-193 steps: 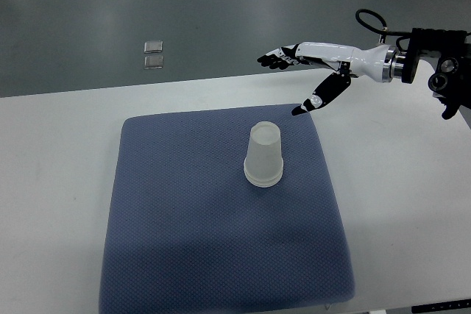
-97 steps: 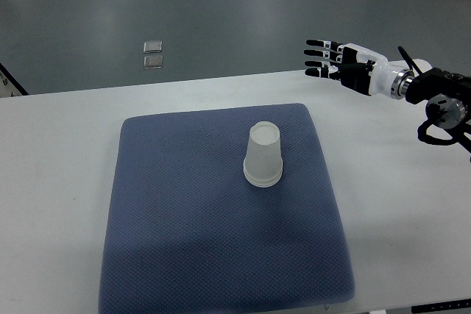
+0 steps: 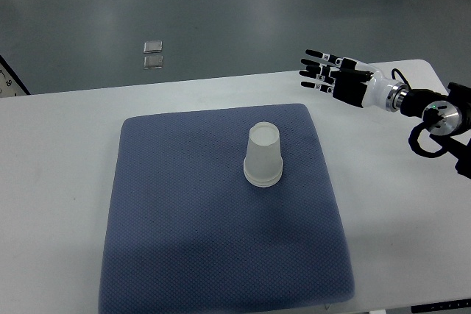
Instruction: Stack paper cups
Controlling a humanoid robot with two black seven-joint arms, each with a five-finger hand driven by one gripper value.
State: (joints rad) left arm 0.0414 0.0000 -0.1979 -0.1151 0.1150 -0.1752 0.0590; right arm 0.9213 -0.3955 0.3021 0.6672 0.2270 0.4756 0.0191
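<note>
Right robot hand (image 3: 335,79) hovers above the far right part of the tabletop (image 3: 59,152) in the top view, its arm coming in from the right edge. Its fingers (image 3: 315,55) are spread and stretched out flat toward the left, and they hold and touch nothing. No left robot hand shows.

The paper cup stack (image 3: 263,156) stands upside down, wide rim down, near the middle of the blue mat (image 3: 176,240), a little toward the mat's far right corner. Its long axis is upright. How many cups are nested in it I cannot tell from this view.

From the right robot hand the stack lies to the left and nearer the robot's edge of the tabletop, well apart from the fingertips, with the mat's far right corner between them. As the only hand in view, the right one is the nearer. No loose cup is visible, so the stacking looks finished or nearly so.
</note>
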